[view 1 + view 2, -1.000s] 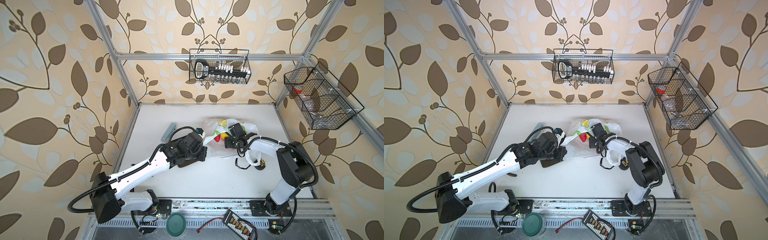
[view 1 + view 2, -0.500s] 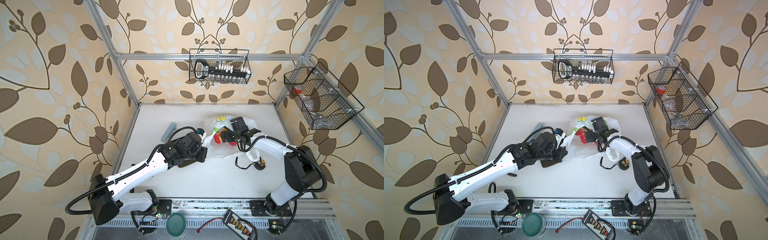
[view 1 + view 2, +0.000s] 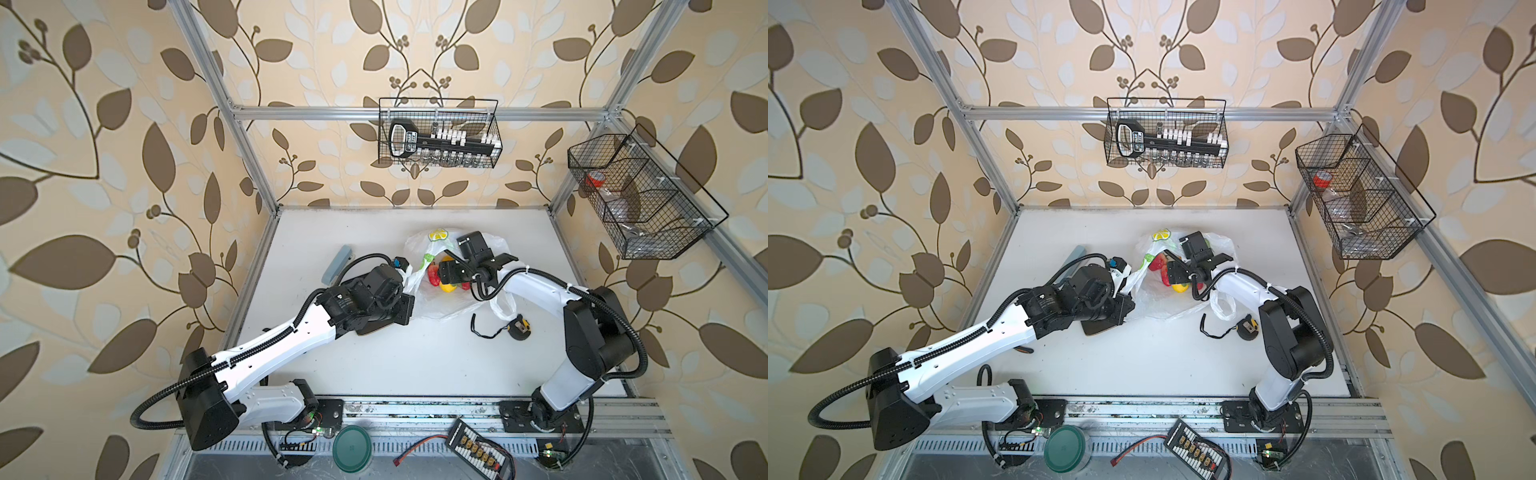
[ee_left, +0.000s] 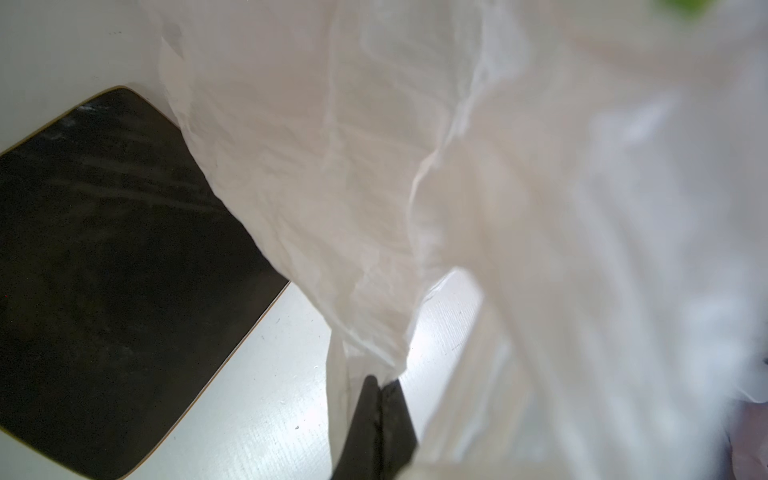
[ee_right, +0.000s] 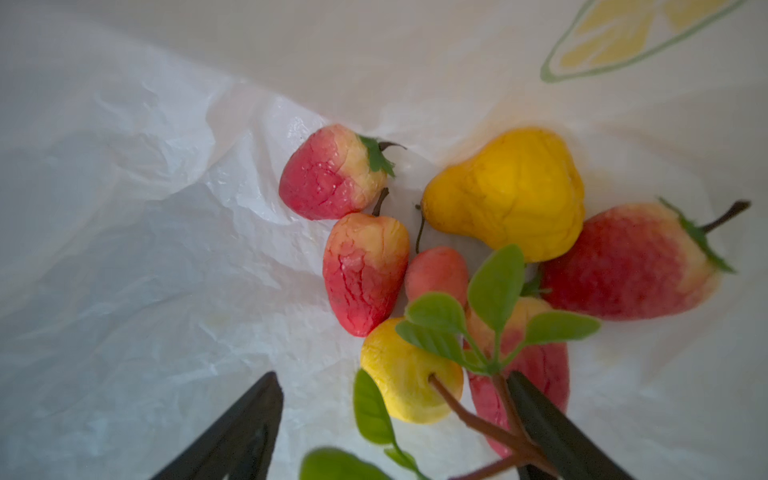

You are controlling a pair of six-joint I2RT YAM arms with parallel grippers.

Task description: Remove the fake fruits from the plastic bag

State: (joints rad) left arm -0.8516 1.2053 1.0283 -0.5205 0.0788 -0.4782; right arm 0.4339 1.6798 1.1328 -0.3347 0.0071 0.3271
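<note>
Left tool (image 4: pixel 381 384) is clamping tight on a fold of the plastic bag (image 3: pixel 440 309), just beside the dark tray (image 4: pixel 104 270). Right tool (image 5: pixel 395 376) is sitting inside the bag mouth, jaws apart, straddling a yellow piece (image 5: pixel 390 374) and leafy stem (image 5: pixel 465 409). Fake fruits (image 5: pixel 503 195) are lying clustered inside the bag on the bench (image 3: pixel 415 365)

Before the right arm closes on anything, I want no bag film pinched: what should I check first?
1. left end effector shut on the plastic bag: ok.
2. Bag mouth open, fake fruits in sight: ok.
3. right end effector open above the fruits: ok.
4. leafy stem centred between its fingers: not ok, it runs by one finger.
5. Film clear under the fingers: cannot tell.
</note>
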